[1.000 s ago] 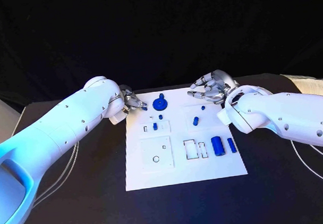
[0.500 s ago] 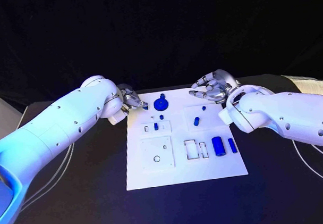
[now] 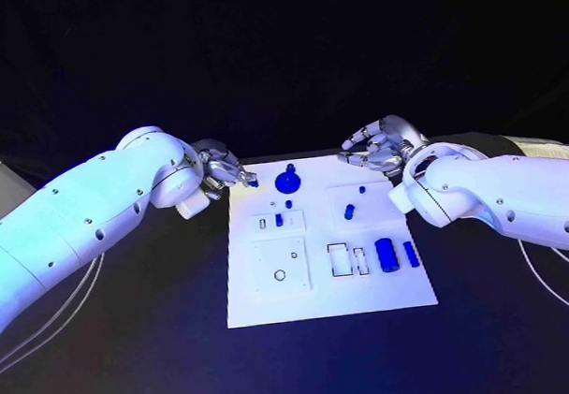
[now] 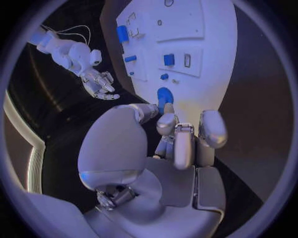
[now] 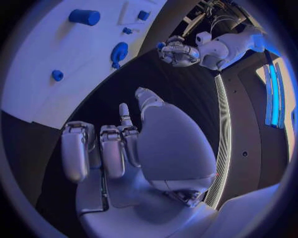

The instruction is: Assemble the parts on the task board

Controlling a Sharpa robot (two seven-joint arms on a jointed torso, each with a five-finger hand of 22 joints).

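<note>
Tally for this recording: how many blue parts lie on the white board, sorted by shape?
Knob: 1
Thick cylinder: 1
Slim bar: 1
Short pegs: 4
Total: 7.

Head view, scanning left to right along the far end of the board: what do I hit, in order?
left hand → small blue peg → round blue part with a stem → right hand. All sit at the far end of the white task board.
</note>
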